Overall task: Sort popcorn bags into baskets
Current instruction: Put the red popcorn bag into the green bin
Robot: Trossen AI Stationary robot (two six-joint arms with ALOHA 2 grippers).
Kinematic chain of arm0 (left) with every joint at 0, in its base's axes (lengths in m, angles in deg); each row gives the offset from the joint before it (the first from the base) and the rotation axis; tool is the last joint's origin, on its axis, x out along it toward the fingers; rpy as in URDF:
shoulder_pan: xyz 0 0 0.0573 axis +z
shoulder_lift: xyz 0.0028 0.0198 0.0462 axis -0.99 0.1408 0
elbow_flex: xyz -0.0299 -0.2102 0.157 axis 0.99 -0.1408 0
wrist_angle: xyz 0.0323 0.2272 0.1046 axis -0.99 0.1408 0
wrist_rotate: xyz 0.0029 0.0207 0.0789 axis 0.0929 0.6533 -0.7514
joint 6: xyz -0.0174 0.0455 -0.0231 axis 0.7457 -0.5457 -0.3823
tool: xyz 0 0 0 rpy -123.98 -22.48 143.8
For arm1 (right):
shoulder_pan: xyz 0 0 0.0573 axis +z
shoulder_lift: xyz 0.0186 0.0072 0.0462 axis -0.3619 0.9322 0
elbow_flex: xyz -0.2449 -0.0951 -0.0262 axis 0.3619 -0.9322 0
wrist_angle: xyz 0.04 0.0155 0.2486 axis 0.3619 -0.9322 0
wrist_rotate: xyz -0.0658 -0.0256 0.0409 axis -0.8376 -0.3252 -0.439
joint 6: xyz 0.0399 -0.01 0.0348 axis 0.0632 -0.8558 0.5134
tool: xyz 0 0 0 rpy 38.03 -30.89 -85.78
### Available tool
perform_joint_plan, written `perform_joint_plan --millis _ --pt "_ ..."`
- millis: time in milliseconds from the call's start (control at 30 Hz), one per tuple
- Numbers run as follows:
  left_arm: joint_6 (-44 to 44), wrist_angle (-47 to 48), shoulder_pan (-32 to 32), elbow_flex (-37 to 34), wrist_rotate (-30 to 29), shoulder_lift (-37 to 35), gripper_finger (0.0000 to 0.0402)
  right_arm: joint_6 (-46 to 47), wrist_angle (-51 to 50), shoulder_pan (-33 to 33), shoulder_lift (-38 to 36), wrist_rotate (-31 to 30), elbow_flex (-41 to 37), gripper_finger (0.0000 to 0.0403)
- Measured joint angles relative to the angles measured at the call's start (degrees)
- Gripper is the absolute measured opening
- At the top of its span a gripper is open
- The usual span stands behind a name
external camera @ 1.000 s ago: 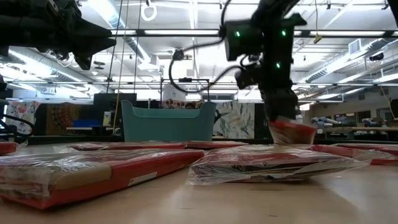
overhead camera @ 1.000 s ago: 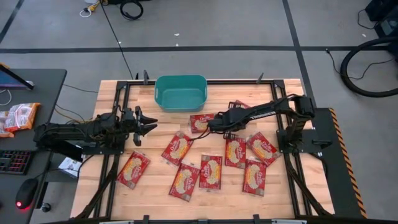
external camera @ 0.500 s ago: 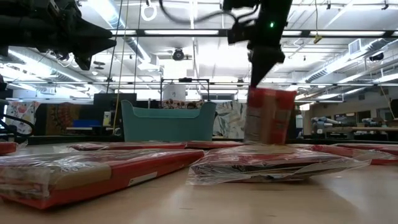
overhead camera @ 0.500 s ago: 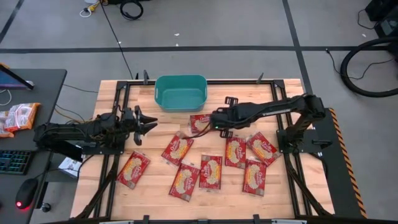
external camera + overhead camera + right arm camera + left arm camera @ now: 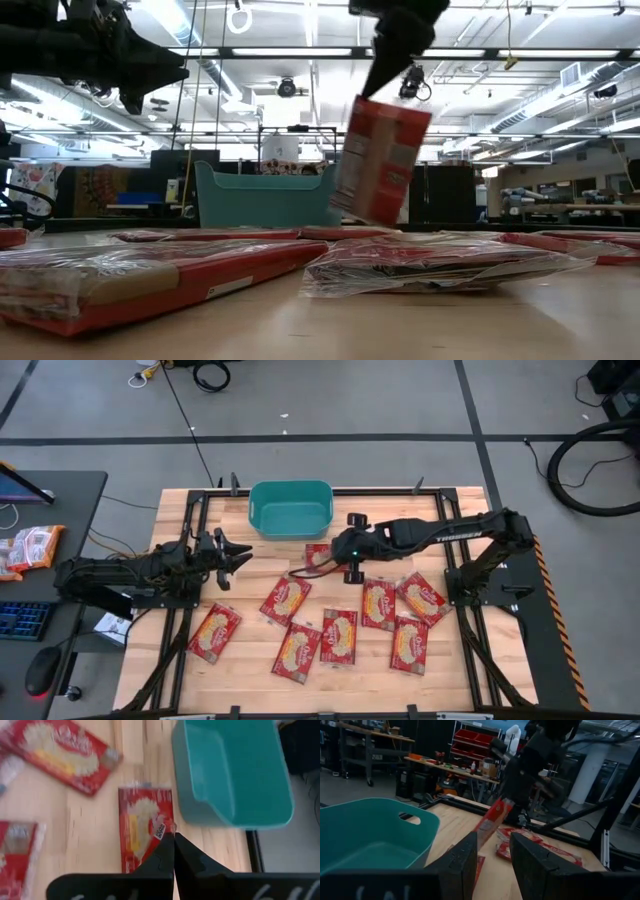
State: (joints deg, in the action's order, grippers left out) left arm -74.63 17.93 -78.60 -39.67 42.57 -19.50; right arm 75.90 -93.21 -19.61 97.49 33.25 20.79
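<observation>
Loose popcorn bags (image 5: 339, 635) lie flat along the near table; the right gripper (image 5: 338, 551) pinches one lifted bag (image 5: 381, 160) just short of the teal basket (image 5: 290, 509); the left gripper (image 5: 236, 553) hovers beside, fingers spread.

Lifted popcorn bag (image 5: 492, 820) beside teal basket (image 5: 370, 837)

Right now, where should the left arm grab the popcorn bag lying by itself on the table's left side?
Pinch the short end nearest the left gripper, coming from above. The lone popcorn bag lies flat on the table, so only its thin edge offers purchase. The right gripper holds the lifted bag by an edge too.
</observation>
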Motion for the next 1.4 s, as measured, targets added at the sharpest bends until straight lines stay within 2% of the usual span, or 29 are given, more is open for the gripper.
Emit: perform_joint_plan --millis 233,567,667,967,1400 --pt "-0.85 -1.12 0.0 -0.07 -0.33 2.01 0.0121 -4.51 1.65 0.0 -0.07 1.33 5.96 0.0002" --pt "-2.19 -9.8 0.0 -0.07 -0.4 7.1 0.0122 -13.71 11.52 -1.19 1.05 4.92 7.93 0.0001" --pt "-2.69 -10.4 0.02 -0.07 -0.39 7.77 0.0122 -14.75 12.29 -2.59 3.08 7.37 10.75 0.0001" --pt "-5.83 -11.85 0.09 -0.04 0.38 8.04 0.0122 -22.63 9.85 -7.08 11.71 9.87 20.39 0.0" --pt "-6.07 -11.87 0.11 -0.04 0.45 8.04 0.0121 -34.51 11.93 -14.06 22.96 14.4 36.0 0.0001"
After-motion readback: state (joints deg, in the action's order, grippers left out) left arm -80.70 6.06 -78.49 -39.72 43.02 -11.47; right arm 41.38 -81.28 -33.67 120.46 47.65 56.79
